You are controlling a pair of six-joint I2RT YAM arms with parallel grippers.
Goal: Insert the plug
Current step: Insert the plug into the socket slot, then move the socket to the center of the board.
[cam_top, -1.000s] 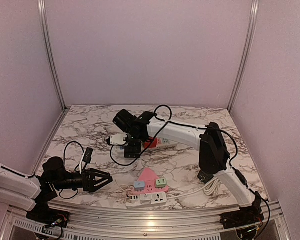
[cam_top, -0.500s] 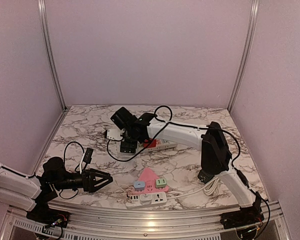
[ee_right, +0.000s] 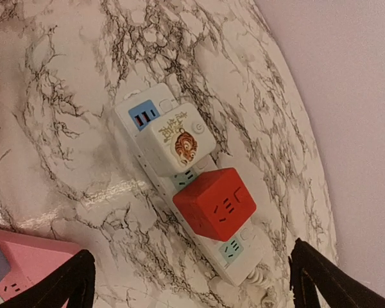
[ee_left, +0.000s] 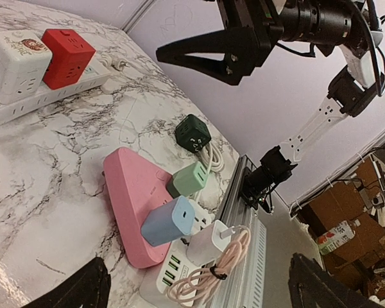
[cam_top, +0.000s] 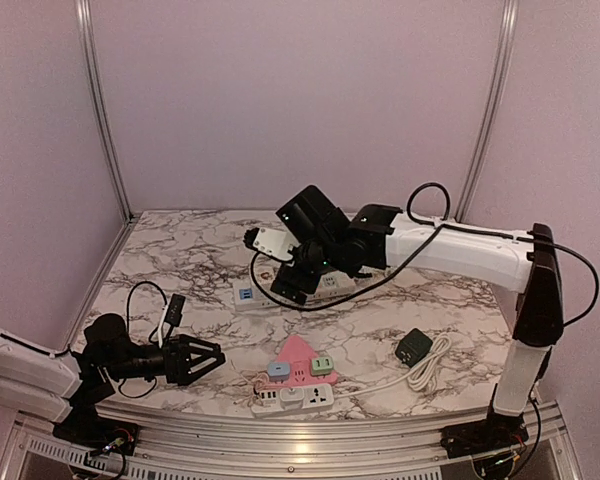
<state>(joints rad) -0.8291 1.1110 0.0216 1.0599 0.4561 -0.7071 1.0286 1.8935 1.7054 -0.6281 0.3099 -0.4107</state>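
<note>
white tiger-print cube plug (ee_right: 179,142) seated on white power strip (ee_right: 159,101) at centre of right wrist view, red cube (ee_right: 215,203) just beside it, right gripper (cam_top: 298,280) hovering mid-frame above strip, fingers wide and empty, left gripper (cam_top: 208,362) at lower left, fingers wide, holding nothing

The marble-patterned surface (cam_top: 180,250) carries a long white power strip (cam_top: 246,295) near its middle and, at the right, a dark green cube plug (cam_top: 412,346) beside its coiled white cable (cam_top: 430,368). Toward the front edge a pink triangular socket block (cam_top: 296,352) lies just behind a second white strip (cam_top: 302,398). At the left is the black left gripper with a looping black cord (cam_top: 140,292).
</note>
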